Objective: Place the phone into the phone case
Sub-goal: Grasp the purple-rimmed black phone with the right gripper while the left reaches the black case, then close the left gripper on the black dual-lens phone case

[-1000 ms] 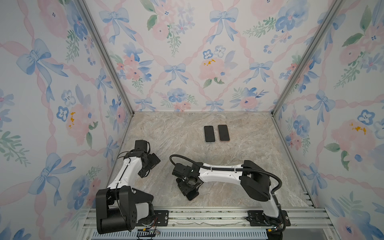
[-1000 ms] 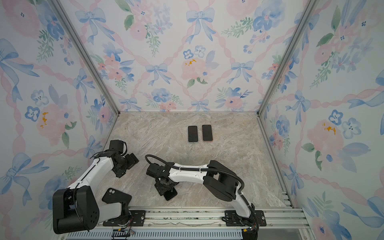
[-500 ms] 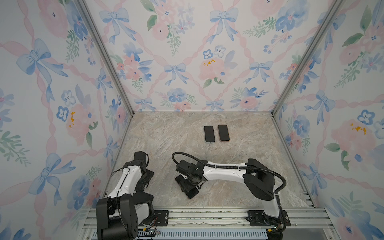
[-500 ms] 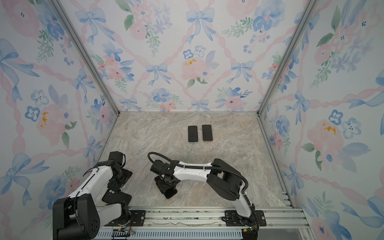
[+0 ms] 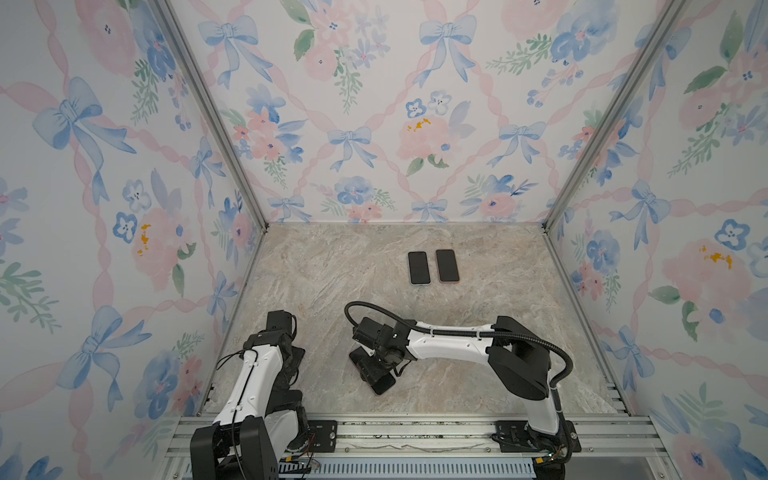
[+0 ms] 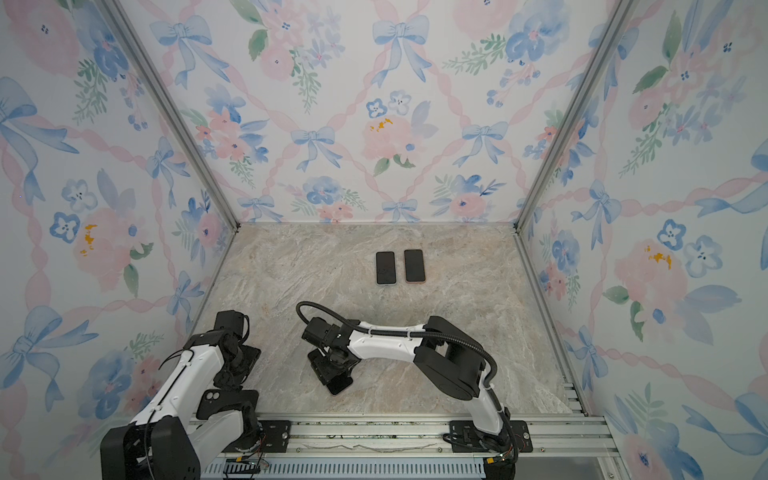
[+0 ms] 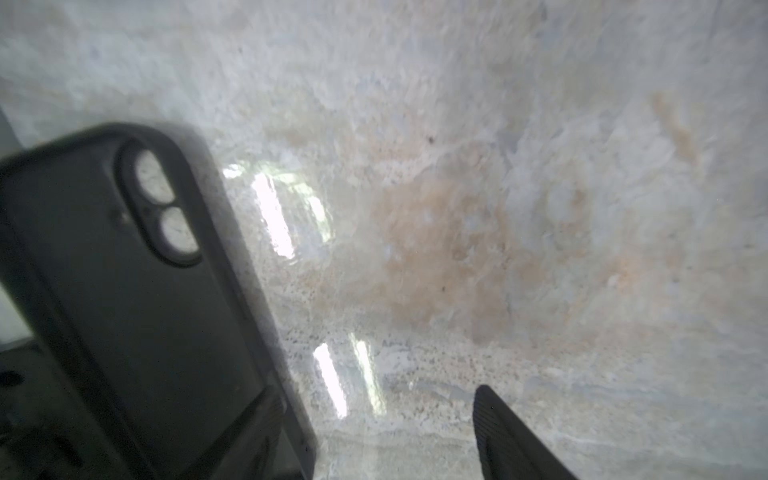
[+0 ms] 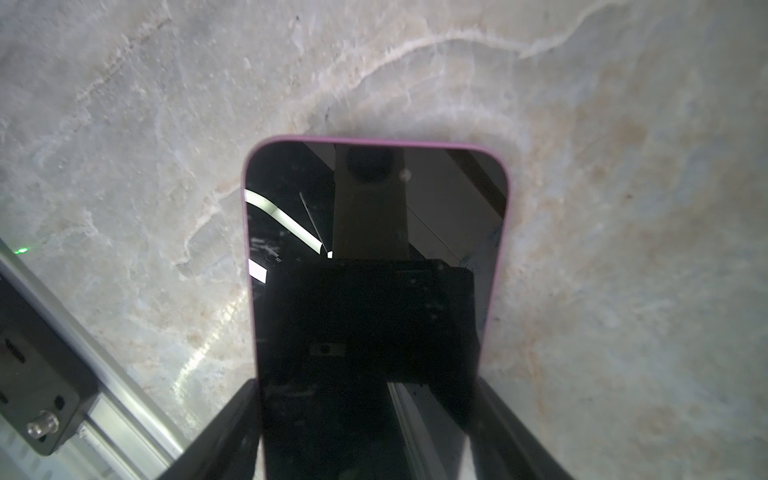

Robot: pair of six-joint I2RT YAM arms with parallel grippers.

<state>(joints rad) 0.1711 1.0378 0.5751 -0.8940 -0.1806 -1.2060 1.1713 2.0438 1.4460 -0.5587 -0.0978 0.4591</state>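
My right gripper (image 8: pixel 365 382) is shut on the phone (image 8: pixel 374 232), a dark-screened phone with a pink rim held screen up by its long sides. In both top views the phone (image 5: pixel 383 386) sticks out below that gripper (image 5: pixel 372 370), low over the marble table near the front middle. The black phone case (image 7: pixel 124 299), with its camera cut-out showing, lies by the left arm's base in a top view (image 6: pixel 216 401). My left gripper (image 7: pixel 374 395) is open just beside the case. One finger overlaps the case's edge and the other finger (image 7: pixel 498 436) stands over bare table.
Two more dark phones (image 5: pixel 418 267) (image 5: pixel 447 266) lie side by side at the back middle of the table (image 5: pixel 478 316). Floral walls close in three sides. An aluminium rail (image 5: pixel 415 432) with both arm bases runs along the front edge.
My left arm has drawn back toward the front left and come down beside the case, its jaws narrowing a little. The right gripper with the phone has barely shifted.
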